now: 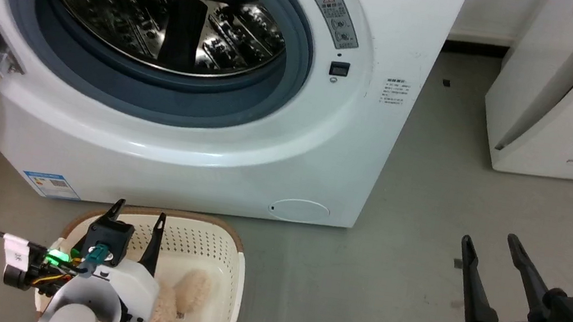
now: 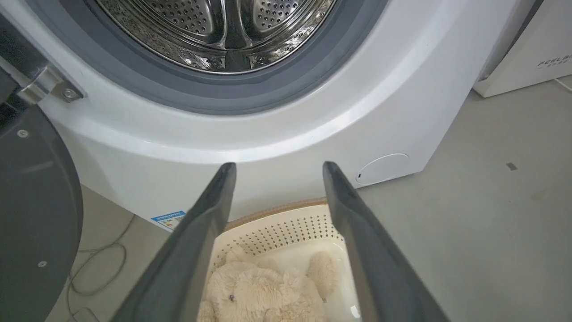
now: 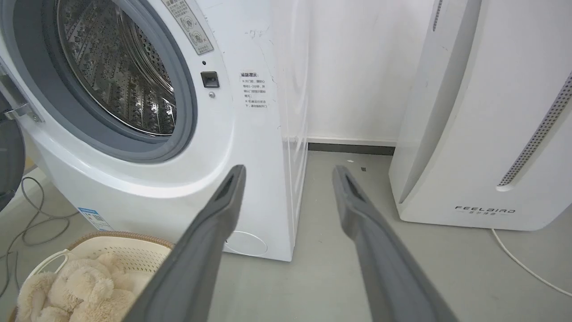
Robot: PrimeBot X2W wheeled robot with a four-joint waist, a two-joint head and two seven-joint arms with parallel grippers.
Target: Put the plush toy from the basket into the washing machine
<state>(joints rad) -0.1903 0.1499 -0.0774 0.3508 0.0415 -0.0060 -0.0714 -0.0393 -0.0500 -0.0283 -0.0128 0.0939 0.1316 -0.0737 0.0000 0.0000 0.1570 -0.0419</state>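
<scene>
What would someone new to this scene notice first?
A large white front-loading washing machine dominates the upper left of the head view, its shiny perforated steel drum exposed. On the grey floor before it sits a cream oval plastic basket holding a fluffy beige teddy bear, with the left tool open just above.

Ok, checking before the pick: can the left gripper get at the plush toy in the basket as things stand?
Probably yes. The left gripper is open above the basket, and the plush toy lies uncovered below its fingers; nothing looks to be in the way.
</scene>
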